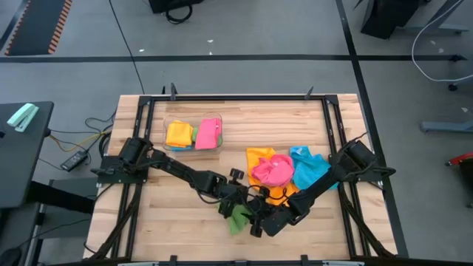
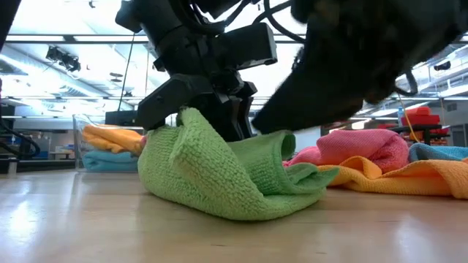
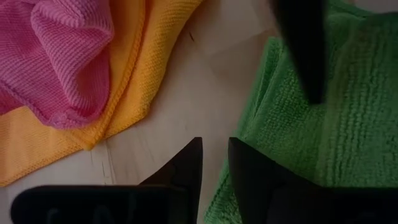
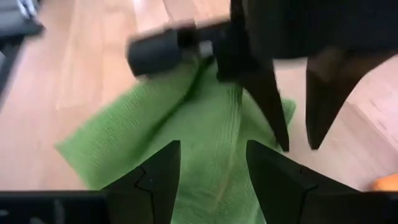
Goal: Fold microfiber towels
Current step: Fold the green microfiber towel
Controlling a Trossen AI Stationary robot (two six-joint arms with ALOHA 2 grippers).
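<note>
my left gripper and right gripper, both fingers apart, work the half-folded green towel at the table's front, folded ones in the bin, pink, orange, blue left.

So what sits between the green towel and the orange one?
Only bare wooden table separates the green towel from the orange towel, clearest in the left wrist view; the pink towel lies on the orange.

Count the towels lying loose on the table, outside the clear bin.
4: the green towel sits between both grippers near the front edge; the pink towel lies bunched on the orange-yellow towel; the blue towel is beside them. Others may lie hidden underneath.
</note>
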